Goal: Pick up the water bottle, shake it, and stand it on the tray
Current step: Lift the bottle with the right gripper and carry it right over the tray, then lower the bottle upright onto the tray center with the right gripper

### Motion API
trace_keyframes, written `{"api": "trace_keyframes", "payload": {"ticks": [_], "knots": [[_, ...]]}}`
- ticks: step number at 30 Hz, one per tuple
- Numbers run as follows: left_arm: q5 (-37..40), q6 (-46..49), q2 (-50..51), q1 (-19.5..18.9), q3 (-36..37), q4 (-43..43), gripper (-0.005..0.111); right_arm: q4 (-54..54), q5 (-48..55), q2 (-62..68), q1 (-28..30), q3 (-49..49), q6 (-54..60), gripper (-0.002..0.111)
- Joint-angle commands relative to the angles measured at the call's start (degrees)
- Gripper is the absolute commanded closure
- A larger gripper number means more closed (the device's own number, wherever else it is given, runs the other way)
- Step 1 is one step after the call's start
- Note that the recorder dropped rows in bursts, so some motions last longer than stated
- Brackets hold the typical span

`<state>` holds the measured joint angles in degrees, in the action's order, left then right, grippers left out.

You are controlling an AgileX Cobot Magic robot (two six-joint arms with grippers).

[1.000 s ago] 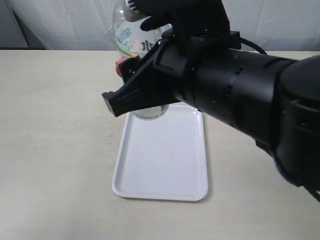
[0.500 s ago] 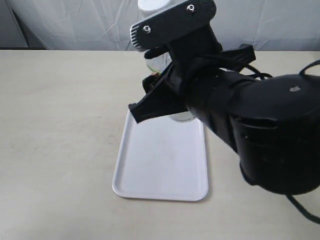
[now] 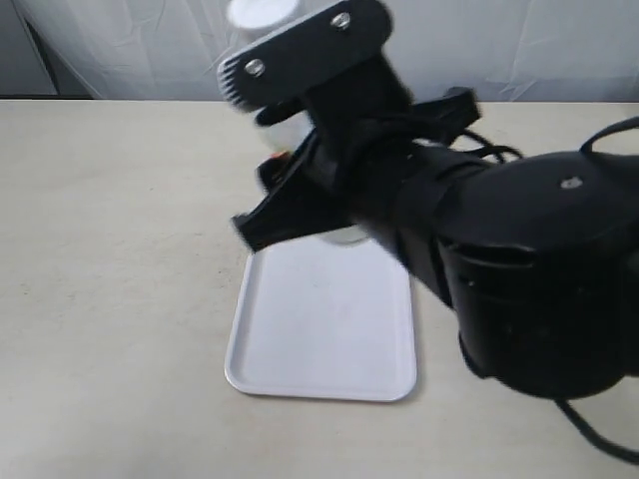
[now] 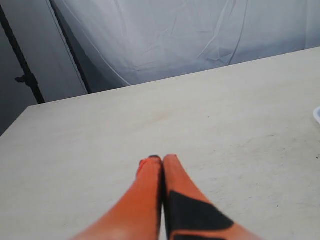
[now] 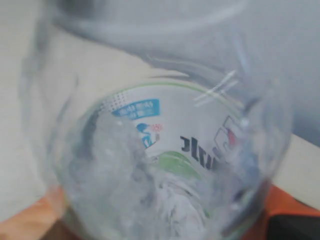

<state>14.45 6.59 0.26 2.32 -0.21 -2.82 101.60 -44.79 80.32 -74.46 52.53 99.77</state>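
**Right gripper (image 3: 285,150):** clenched on the water bottle (image 3: 262,13). In the exterior view the black arm (image 3: 519,269) fills the right half of the frame and covers most of the bottle. Only the white cap, at the top edge of the frame, part of the body between the fingers, and a pale sliver of the base are exposed. The bottle leans, cap toward the left of that view. It sits over the far end of the tray (image 3: 319,339). The base is held clear of the tray.

**Right wrist view:** the bottle (image 5: 160,165) fills the frame and is heavily blurred. The label shows a blue patch, a green band and dark lettering, which is not legible. Orange finger pads (image 5: 30,225) show at either side of the bottle body.

**Left gripper (image 4: 157,160):** pressed closed with nothing between the orange fingers, above bare table (image 4: 100,140). It is not visible in the exterior view.

**Tray:** lies flat on the table, its far edge partly hidden by the arm. A white sliver at the edge of the left wrist view is too small to identify.

**Background:** a white curtain (image 4: 175,35) hangs behind the table.
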Motion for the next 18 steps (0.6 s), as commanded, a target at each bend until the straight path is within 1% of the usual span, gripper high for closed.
{"api": "trace_keyframes", "payload": {"ticks": [1,2,4,7,11,12,13,14,15,16,17,18], "knots": [[-0.77,-0.05,-0.26,0.02,0.21,0.13,0.106,-1.65,-0.1,-4.01,0.17,-0.46,-1.17,0.109],[-0.77,-0.05,-0.26,0.02,0.21,0.13,0.106,-1.65,6.15,-4.02,0.6,-1.98,-1.17,0.109],[-0.77,-0.05,-0.26,0.02,0.21,0.13,0.106,-1.65,10.38,-2.44,2.58,-4.64,-3.28,0.109],[-0.77,-0.05,-0.26,0.02,0.21,0.13,0.106,-1.65,11.05,-0.44,4.52,-7.27,-7.65,0.109],[-0.77,-0.05,-0.26,0.02,0.21,0.13,0.106,-1.65,13.56,-6.21,4.52,-5.35,-9.64,0.109],[-0.77,-0.05,-0.26,0.02,0.21,0.13,0.106,-3.54,12.93,-7.15,4.69,-5.23,-10.89,0.109],[-0.77,-0.05,-0.26,0.02,0.21,0.13,0.106,-5.73,9.51,-7.48,4.87,-5.23,-12.74,0.109],[-0.77,-0.05,-0.26,0.02,0.21,0.13,0.106,-5.19,2.97,-7.35,5.14,-5.23,-13.33,0.109],[-0.77,-0.05,-0.26,0.02,0.21,0.13,0.106,-2.7,-3.18,-6.65,5.39,-5.23,-12.03,0.109],[-0.77,-0.05,-0.26,0.02,0.21,0.13,0.106,-1.65,-5.42,-6.42,5.39,-5.23,-8.24,0.109],[-0.77,-0.05,-0.26,0.02,0.21,0.13,0.106,-1.65,-4.16,-6.42,5.39,-5.99,-5.39,0.109],[-0.77,-0.05,-0.26,0.02,0.21,0.13,0.106,-1.65,0.99,-7.05,5.21,-7.1,-3.35,0.109]]}}
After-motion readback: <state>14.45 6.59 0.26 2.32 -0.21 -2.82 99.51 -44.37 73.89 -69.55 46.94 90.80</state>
